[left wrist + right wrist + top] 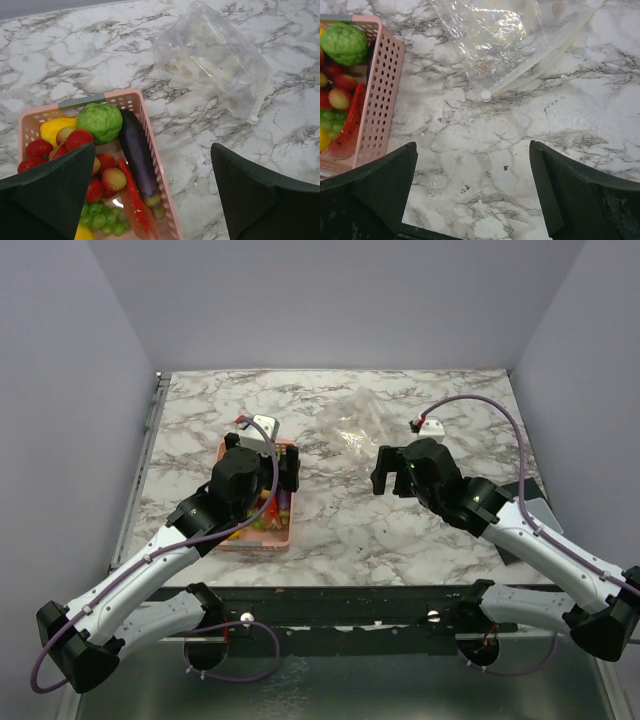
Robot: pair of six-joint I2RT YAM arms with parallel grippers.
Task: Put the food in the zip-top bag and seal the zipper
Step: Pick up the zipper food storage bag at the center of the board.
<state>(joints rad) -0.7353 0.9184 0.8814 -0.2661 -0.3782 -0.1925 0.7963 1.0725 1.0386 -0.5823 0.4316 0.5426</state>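
The food lies in a pink slotted basket [163,180]: a round green fruit [99,121], a dark purple eggplant [136,150], red strawberries [76,140], a yellow fruit [52,128], green grapes [97,220] and a watermelon slice [134,207]. My left gripper [152,165] hangs open over the basket's right rim, holding nothing. The clear zip-top bag [490,35] lies flat on the marble beyond, its zipper [542,65] ending in a small white slider [485,95]. My right gripper [472,150] stands open above bare marble, short of the bag. From above, the bag [355,420] lies between both grippers.
The basket [285,540] sits near the table's front edge under the left arm [235,490]. Grey walls close in the table at the back and both sides. A metal rail [150,425] runs along the left edge.
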